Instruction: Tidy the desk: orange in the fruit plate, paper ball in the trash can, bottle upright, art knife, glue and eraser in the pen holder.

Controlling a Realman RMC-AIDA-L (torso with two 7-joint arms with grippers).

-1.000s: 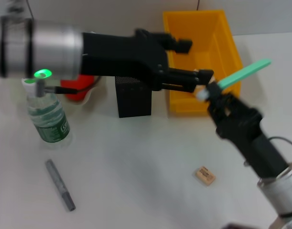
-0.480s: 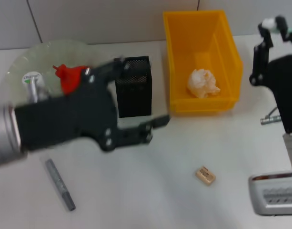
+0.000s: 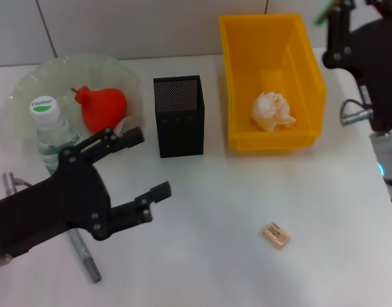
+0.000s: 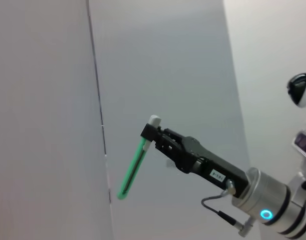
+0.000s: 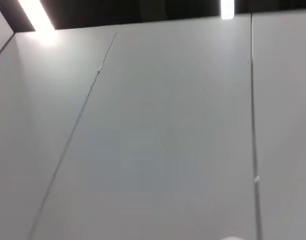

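Mint-green art knife is clenched near its white end in the right tool [image 4: 152,136], raised high off the worktop [image 3: 215,211], up beside the trash can [image 3: 243,137], presumably for carrying to the pen holder [image 3: 178,121]. Left tool [image 3: 135,167] hangs released, fingers spread, in front of the pen holder, over the glue, likely its next pick. Eraser [image 3: 275,235] lies apart in front of the trash can, which holds the paper ball [image 3: 274,109]. Beside the pen holder, the orange [image 3: 105,107] sits in the fruit plate [image 3: 29,86], and the bottle [image 3: 50,125] stands upright.

Head view steep down on desk [image 3: 215,211], left wrist view facing wall, right wrist view up at ceiling
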